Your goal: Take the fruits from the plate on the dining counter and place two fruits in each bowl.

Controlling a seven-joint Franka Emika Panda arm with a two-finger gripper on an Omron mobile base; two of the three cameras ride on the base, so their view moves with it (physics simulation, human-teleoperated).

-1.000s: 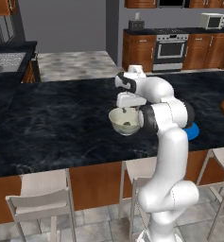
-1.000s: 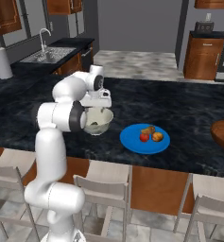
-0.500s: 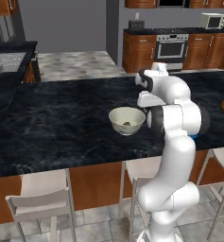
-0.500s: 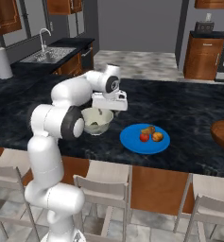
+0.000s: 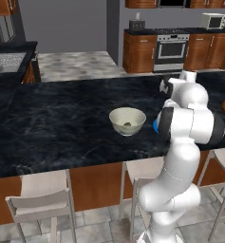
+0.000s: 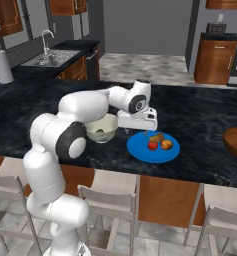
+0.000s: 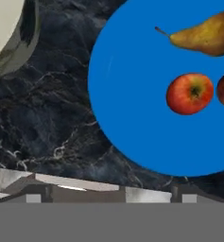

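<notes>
A cream-white bowl (image 6: 102, 127) stands on the black dining counter (image 6: 200, 112), and a dark green fruit (image 5: 128, 124) lies in the bowl (image 5: 127, 121). Just right of it is the blue plate (image 6: 140, 150) holding a tan pear (image 6: 156, 137), a red fruit (image 6: 152, 145) and an orange one (image 6: 166, 145). My gripper (image 6: 138, 128) hangs open and empty over the plate's left edge, between bowl and plate. The hand view looks down on the plate (image 7: 127, 94), the pear (image 7: 203, 35), the red fruit (image 7: 189, 93) and the bowl's rim (image 7: 26, 42).
A brown round object (image 6: 236, 142) sits on the counter's right end. Stools (image 6: 110, 200) line the near side below the counter edge. A sink (image 6: 47, 59) and a paper towel roll (image 6: 1, 66) are far left; the stove (image 5: 170, 50) is at the back.
The arm has swung right, from over the bowl to over the plate's left edge. The green fruit stays in the bowl. The jaws stand slightly wider.
</notes>
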